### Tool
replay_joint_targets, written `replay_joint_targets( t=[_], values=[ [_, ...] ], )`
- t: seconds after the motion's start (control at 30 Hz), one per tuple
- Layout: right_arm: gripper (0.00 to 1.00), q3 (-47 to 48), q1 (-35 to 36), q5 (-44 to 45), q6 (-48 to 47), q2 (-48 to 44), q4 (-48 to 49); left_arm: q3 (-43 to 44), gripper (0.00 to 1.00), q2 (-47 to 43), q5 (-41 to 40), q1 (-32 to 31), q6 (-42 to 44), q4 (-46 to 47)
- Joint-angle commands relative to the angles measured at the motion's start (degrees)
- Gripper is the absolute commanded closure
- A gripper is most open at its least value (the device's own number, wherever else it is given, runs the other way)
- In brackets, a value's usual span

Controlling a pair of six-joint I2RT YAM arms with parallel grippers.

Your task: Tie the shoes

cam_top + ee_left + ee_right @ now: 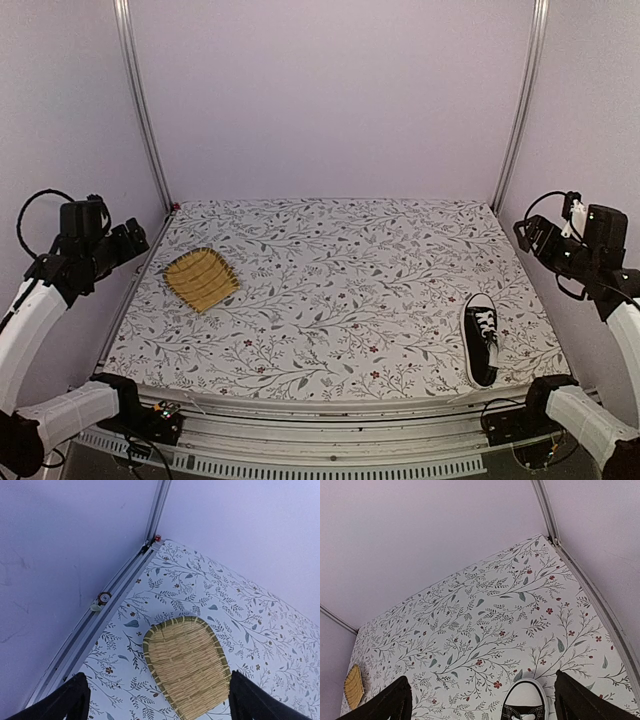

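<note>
Lilac walls on three sides, floral cloth (330,290) over the table. Far left on it, yellow mat (201,279), no part of the job. Near the front right corner, close to the near edge, shoe (481,338), upright on its sole, white toe cap pointing away from the arms, heel toward them. Across the tongue, white laces (486,322); no bow to be made out, ends too small to follow. High at the left side, above the mat's end of the table, left gripper (130,241), spread wide, holding nothing. High by the right wall, right gripper (528,233), likewise fully released and empty, hanging beyond the shoe with only the toe cap showing low between its fingers in the wrist view. Nothing of the tying begun, by the look of it. Likely troubles from here: light shoe, unanchored on cloth, liable to slide or swivel under any pull on a lace, perhaps off the near edge so close by. Thin laces lying flat on canvas, easy to miss or to pinch together with the tongue. Long reach for the left arm, from well apart; crowding and knocking of two grippers over one small shoe. Uneven pull on one end, and lace dragged through the eyelets instead of drawn tight.
</note>
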Motion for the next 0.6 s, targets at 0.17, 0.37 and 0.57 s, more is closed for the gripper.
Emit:
replay_joint_targets(
  t=[0.17, 0.37, 0.57],
  values=[
    [0.01, -1.51, -0.16, 1.75, 4.18, -0.73, -0.51, -5.51, 0.03, -2.2, 9.23, -0.58, 6.52, 9.31],
    [0.01, -2.36, -0.14, -7.04, 0.98, 4.15, 0.0, -2.59, 0.03, -0.4, 14.4, -0.33, 12.24, 9.61],
    [0.01, -4.83, 7.17, -8.96, 2.98, 11.85, -3.27, -4.84, 0.03, 0.43, 20.72, -0.2, 14.67, 15.5]
  ],
)
